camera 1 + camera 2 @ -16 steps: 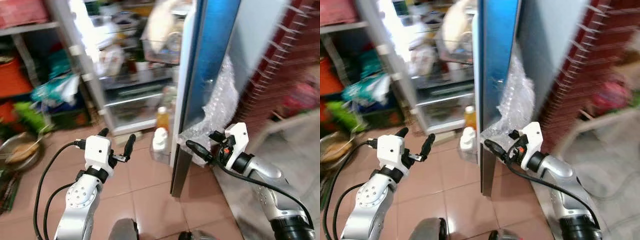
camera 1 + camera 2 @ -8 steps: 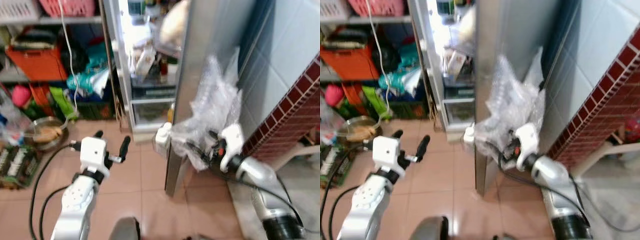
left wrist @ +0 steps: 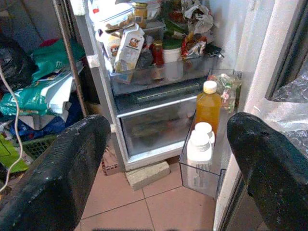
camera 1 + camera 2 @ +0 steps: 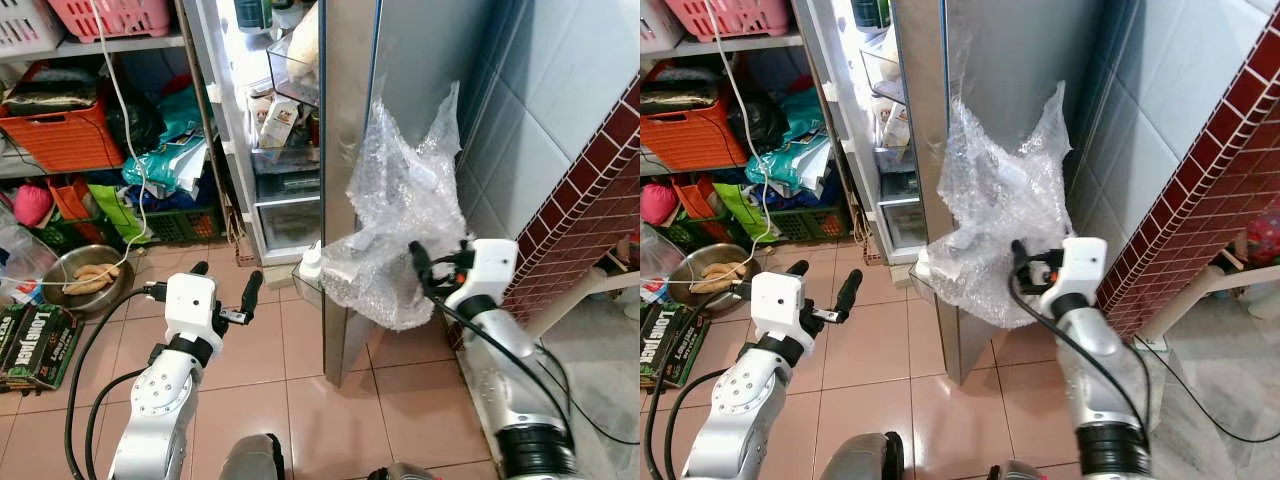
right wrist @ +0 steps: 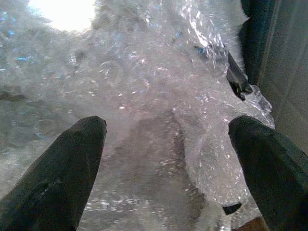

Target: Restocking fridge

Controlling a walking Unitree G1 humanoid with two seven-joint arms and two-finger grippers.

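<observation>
Plastic: crumpled clear bubble wrap on grey fridge door, ahead of right gripper
Jaws: both wide, empty
Left gripper: faces door-shelf bottles

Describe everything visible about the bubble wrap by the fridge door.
The bubble wrap is a clear, crumpled sheet, bunched with a peak pointing up. It hangs against the outer face of the open fridge door, its lower bulge above the tiled floor. The right gripper, fingers open, is right at its lower edge; contact cannot be confirmed.
</observation>
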